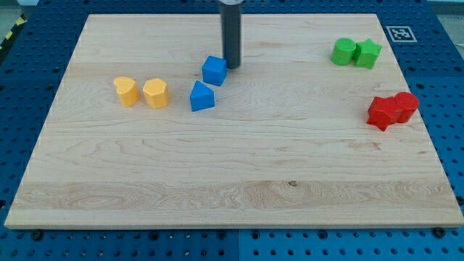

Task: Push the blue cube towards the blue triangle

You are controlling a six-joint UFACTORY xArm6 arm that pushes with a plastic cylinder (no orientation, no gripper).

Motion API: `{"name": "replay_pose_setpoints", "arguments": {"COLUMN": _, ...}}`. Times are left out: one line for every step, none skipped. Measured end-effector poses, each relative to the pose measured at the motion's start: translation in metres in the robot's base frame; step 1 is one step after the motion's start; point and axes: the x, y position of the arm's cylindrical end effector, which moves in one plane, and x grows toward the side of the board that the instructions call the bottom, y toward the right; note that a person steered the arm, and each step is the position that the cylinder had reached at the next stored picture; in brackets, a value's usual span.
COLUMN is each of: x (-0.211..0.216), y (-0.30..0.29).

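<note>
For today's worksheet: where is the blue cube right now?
The blue cube sits left of the board's centre near the view's top, just above-right of the blue triangle, with my tip at its right edge.

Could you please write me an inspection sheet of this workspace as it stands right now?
Surface: wooden board, lying on a blue perforated table.
Job's things: blue cube sits just up and to the view's right of the blue triangle; a small gap shows between them.
Clutter: two yellow blocks side by side at the view's left; green cylinder and green star touching at top right; two red blocks touching at right.
Grippers: none; my tip stands at the blue cube's right edge, on the side away from the blue triangle.
Cables: nothing seen.
Surroundings: black-and-white marker tag at top right.
</note>
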Motion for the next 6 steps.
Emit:
{"name": "replay_pose_setpoints", "arguments": {"x": 0.025, "y": 0.032}}
{"name": "replay_pose_setpoints", "arguments": {"x": 0.007, "y": 0.028}}
{"name": "replay_pose_setpoints", "arguments": {"x": -0.016, "y": -0.011}}
{"name": "replay_pose_setpoints", "arguments": {"x": -0.009, "y": -0.045}}
{"name": "replay_pose_setpoints", "arguments": {"x": 0.015, "y": -0.029}}
{"name": "replay_pose_setpoints", "arguments": {"x": 0.046, "y": 0.004}}
